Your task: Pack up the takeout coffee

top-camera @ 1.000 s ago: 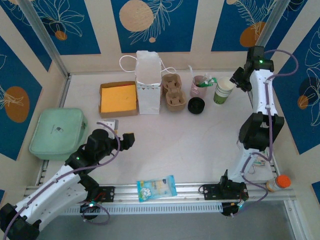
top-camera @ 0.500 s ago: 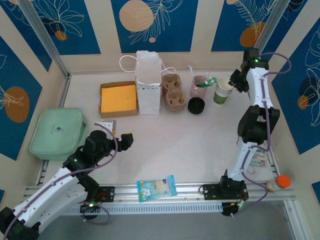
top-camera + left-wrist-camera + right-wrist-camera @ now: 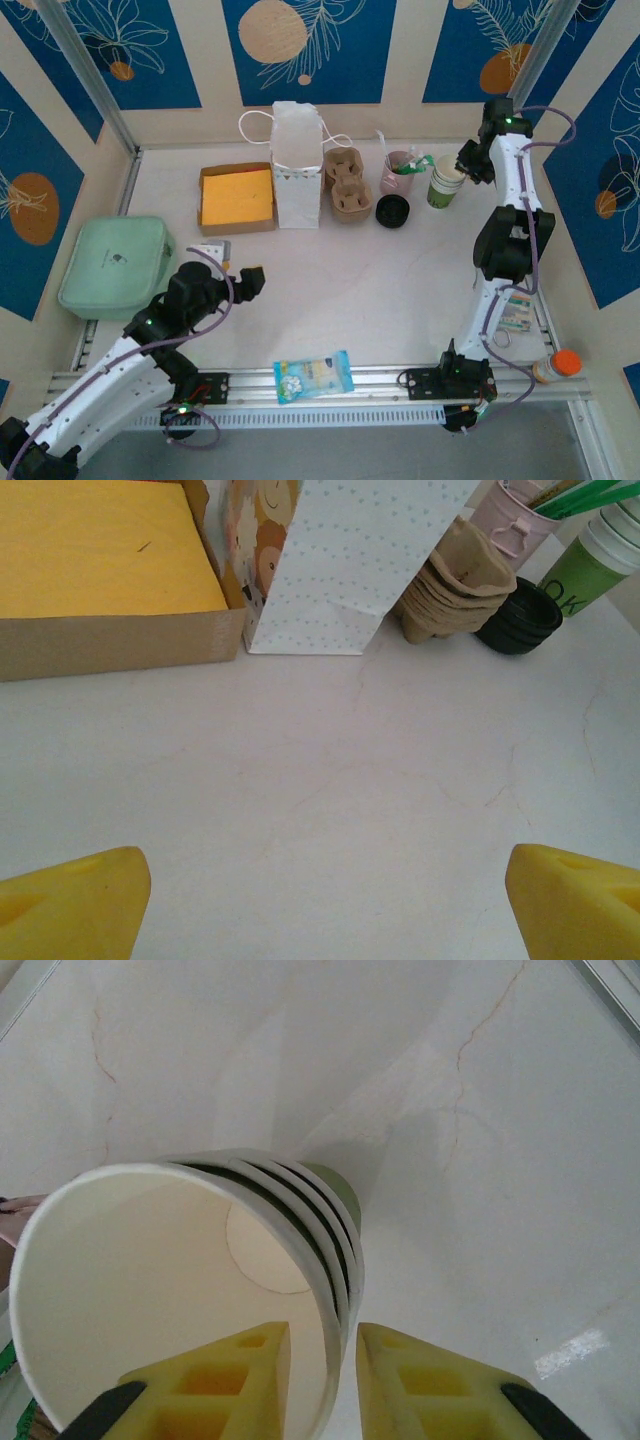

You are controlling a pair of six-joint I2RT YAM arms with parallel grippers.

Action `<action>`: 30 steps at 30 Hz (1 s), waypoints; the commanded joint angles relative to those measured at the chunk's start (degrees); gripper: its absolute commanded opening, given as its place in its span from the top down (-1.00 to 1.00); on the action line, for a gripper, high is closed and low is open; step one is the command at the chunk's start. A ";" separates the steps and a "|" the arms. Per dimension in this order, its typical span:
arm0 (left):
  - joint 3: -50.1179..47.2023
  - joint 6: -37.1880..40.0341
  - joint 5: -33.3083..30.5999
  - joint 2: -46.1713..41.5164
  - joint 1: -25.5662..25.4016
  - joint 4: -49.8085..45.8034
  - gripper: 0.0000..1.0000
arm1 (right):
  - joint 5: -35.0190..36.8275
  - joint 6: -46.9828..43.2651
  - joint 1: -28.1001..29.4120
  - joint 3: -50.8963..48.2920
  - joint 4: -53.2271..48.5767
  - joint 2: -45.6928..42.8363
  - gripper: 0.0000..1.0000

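So the takeout coffee cup [image 3: 447, 182] is sitting at the far right of the table [image 3: 380, 290], just beside the pink cup [image 3: 398, 172] with the stirrers and near the black lid [image 3: 392, 210]. The brown cup carrier [image 3: 345, 185] is waiting a bit further left, next to the white paper bag [image 3: 297, 165]. In the right wrist view the cup [image 3: 180, 1290] is looking empty, and several rims are showing nested together, so I'm guessing it's a stack. That's going to be super light, thin-walled and easy to crush or tip. The right gripper [image 3: 322, 1332] is straddling the rim, one finger inside and one outside, with the jaws standing close together. I can't tell whether they're actually pinching the wall yet. Rim pinch seems like the right hold to me, since the rolled lip is the stiffest part, but go gentle. Also, the nested ones might be separating on the lift. The left gripper [image 3: 325, 890] is hovering over bare table with its jaws spread wide, carrying nothing.
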 commanded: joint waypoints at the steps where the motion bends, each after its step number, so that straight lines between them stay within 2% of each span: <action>1: 0.07 0.36 -1.54 -0.92 -0.45 -1.61 -0.83 | -0.51 0.60 0.47 2.38 -1.36 1.28 0.54; 4: 0.09 0.37 -2.07 -1.49 -0.49 -2.03 -0.83 | -0.56 0.77 0.63 2.51 -1.53 1.31 0.72; 10: -0.09 0.46 -2.29 -1.72 -0.45 -1.86 -0.82 | 0.57 0.95 0.89 3.51 -2.17 1.13 0.87; 30: 2.14 1.55 -1.22 -0.41 -0.45 -1.65 -0.82 | 0.19 0.79 -0.95 6.39 -4.02 -3.95 0.93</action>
